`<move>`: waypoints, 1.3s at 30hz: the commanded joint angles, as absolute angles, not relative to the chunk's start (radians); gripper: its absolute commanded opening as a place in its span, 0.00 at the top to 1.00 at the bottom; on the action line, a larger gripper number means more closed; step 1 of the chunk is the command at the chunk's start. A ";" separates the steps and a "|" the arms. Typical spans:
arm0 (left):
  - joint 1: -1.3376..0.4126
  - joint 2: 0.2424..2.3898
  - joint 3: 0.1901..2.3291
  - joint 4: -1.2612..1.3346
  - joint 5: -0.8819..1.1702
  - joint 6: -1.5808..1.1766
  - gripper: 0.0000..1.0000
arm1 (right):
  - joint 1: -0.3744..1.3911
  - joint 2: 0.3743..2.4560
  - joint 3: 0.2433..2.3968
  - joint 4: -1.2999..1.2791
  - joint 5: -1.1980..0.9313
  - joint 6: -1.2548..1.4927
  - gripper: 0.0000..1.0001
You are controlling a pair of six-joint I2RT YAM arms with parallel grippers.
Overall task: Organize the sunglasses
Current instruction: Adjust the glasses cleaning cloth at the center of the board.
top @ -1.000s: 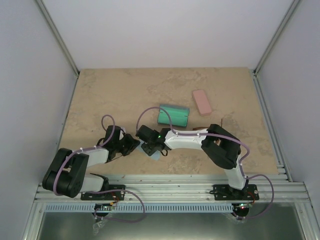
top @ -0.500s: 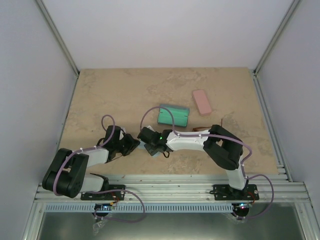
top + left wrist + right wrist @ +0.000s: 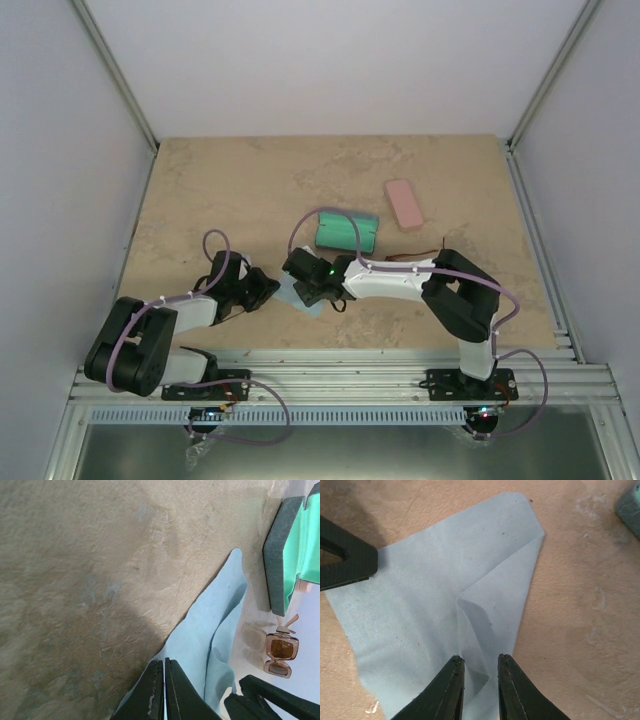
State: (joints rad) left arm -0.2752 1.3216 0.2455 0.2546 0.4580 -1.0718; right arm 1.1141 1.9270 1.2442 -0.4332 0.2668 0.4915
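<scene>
The amber-brown sunglasses (image 3: 280, 652) lie on the table beside the open green case (image 3: 300, 545), in the left wrist view and partly in the top view. The black wire pair is out of view. A light blue cloth (image 3: 291, 296) lies between my grippers. My left gripper (image 3: 164, 661) is shut on the cloth's (image 3: 210, 630) near edge. My right gripper (image 3: 479, 657) is slightly open and straddles a raised fold of the cloth (image 3: 430, 595). In the top view the left gripper (image 3: 262, 288) and the right gripper (image 3: 308, 290) sit close together at the cloth.
The open green case (image 3: 345, 232) lies just behind the grippers and the pink case (image 3: 404, 204) further back right. The left gripper's finger (image 3: 345, 560) shows at the cloth's corner in the right wrist view. The right gripper's fingers (image 3: 270, 700) show in the left wrist view.
The right arm's elbow has swung right and its gripper has shifted a little over the cloth, so more cloth shows beside it. The left arm has stayed put.
</scene>
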 commanded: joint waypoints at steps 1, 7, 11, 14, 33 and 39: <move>-0.276 1.325 0.240 0.169 0.403 -1.058 0.94 | 1.098 1.894 1.224 -0.405 0.240 0.506 0.80; -0.276 1.325 0.238 0.172 0.406 -1.057 0.94 | 1.088 1.913 1.218 -0.388 0.184 0.489 0.91; -0.276 1.323 0.238 0.172 0.407 -1.056 0.94 | 1.083 1.930 1.219 -0.378 0.159 0.480 0.83; -0.276 1.322 0.238 0.172 0.409 -1.056 0.94 | 1.082 1.936 1.218 -0.366 0.141 0.475 0.80; -0.276 1.313 0.246 0.163 0.411 -1.056 0.94 | 1.071 1.973 1.264 -0.375 0.226 0.479 0.65; -0.276 1.312 0.247 0.163 0.410 -1.055 0.94 | 1.069 1.980 1.274 -0.357 0.177 0.448 0.78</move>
